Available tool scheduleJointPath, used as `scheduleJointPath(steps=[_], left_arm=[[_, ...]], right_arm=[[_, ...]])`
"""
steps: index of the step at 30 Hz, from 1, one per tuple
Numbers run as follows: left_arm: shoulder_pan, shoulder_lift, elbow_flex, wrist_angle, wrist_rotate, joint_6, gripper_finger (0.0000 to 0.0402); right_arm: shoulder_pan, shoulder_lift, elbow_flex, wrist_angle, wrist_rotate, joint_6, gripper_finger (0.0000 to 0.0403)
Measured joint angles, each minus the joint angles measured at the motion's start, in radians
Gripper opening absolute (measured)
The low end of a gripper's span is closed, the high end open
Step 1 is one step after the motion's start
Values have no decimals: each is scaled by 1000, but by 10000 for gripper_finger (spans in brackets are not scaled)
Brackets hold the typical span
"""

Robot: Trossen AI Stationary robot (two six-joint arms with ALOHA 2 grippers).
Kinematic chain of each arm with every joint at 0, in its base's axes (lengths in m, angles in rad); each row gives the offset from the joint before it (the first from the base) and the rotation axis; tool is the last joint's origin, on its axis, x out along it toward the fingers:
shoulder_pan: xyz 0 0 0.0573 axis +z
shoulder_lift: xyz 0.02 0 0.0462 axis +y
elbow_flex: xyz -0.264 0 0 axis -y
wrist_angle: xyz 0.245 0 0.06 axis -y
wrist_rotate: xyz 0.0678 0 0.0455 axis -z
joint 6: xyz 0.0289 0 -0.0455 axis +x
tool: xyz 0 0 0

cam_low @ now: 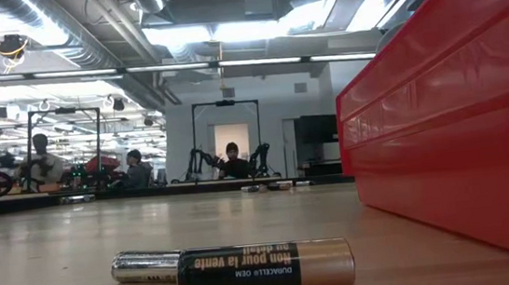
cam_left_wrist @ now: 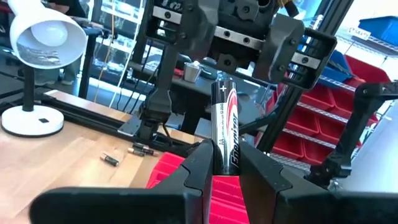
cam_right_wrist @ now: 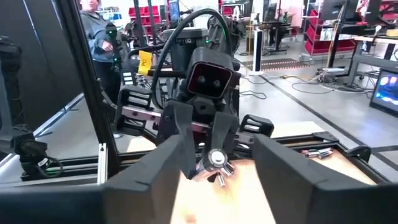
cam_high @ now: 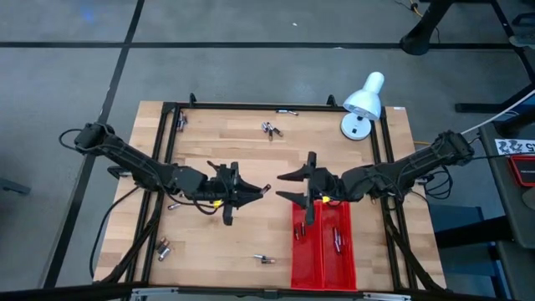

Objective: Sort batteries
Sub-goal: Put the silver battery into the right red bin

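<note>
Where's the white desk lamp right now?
In the high view the white desk lamp stands at the table's far right corner, beyond the red tray.

Overhead camera looks straight down on the table [cam_high: 251,167]; a tabletop camera looks level across it; two wrist cameras face each other closely.

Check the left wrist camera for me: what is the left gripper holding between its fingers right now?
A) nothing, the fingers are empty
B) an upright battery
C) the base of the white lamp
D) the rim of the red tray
B: in the left wrist view the left gripper is clamped on an upright battery, with the right gripper facing it.
</note>
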Motion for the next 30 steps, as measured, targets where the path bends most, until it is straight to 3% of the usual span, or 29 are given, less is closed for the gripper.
scheduleJointPath(steps=[5,10,22,30], left_arm=[[0,3,0,16,0,4,56],[4,20,1,60,29,33,56],[9,40,1,128,29,86,56],[13,40,1,127,30,85,56]], right_arm=[[-37,35,0,10,-73,46,269],[-53,61,0,72,-109,60,297],[-67,72,0,96,-156,96,273],[-92,70,0,102,-206,130,231]])
